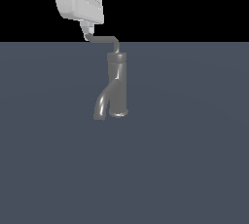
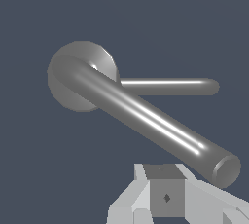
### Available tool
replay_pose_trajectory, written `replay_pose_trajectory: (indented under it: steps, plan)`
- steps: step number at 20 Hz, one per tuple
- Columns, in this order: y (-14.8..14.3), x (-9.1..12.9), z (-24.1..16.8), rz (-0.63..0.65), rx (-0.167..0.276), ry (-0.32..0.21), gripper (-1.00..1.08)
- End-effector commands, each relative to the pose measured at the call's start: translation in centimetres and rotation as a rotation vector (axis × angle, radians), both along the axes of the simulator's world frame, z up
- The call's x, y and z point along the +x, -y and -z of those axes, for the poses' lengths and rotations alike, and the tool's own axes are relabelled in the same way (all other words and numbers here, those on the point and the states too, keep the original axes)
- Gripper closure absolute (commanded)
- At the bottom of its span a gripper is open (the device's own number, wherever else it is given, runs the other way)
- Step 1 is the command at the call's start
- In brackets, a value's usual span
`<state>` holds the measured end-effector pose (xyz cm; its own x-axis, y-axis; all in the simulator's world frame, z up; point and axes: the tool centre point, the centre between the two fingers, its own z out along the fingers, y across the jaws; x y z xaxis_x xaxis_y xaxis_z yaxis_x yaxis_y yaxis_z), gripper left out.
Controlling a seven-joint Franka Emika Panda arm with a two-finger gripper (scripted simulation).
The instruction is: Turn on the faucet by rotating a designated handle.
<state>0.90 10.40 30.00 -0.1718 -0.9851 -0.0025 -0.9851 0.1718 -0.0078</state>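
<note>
One gripper [image 1: 87, 34] at handle [image 1: 103, 39] tip

Exterior view: set back and slightly raised, facing level across the floor [image 1: 185, 169] at the upright faucet [image 1: 117, 84]. Wrist view: close above, looking straight down the faucet's axis, its handle [image 2: 146, 116] filling the frame. Both views share faucet, handle and gripper [image 1: 87, 30].

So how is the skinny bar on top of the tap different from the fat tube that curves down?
The handle is thinner than the spout. The handle sticks out sideways from the top of the faucet; the spout branches from lower on the body and bends down to the floor. The gripper is at the handle's tip, not the spout. Both are shiny grey metal.
</note>
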Motion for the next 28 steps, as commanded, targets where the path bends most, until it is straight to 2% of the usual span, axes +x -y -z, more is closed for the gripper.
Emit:
replay_pose_trajectory:
  steps: [1,10,12,26,27,28]
  plan:
    - [0.7,-0.9,0.0,0.004,-0.002,-0.006,1.08]
    - [1.9,-3.3,0.0,0.003,-0.001,-0.008,1.08]
    - [1.4,-2.9,0.0,-0.002,-0.002,-0.004,1.08]
    - [9.7,-5.2,0.0,0.002,-0.001,-0.008,1.08]
    - [9.7,-5.2,0.0,0.002,-0.001,-0.008,1.08]
    - [6.8,-5.0,0.0,-0.039,0.001,-0.006,1.08]
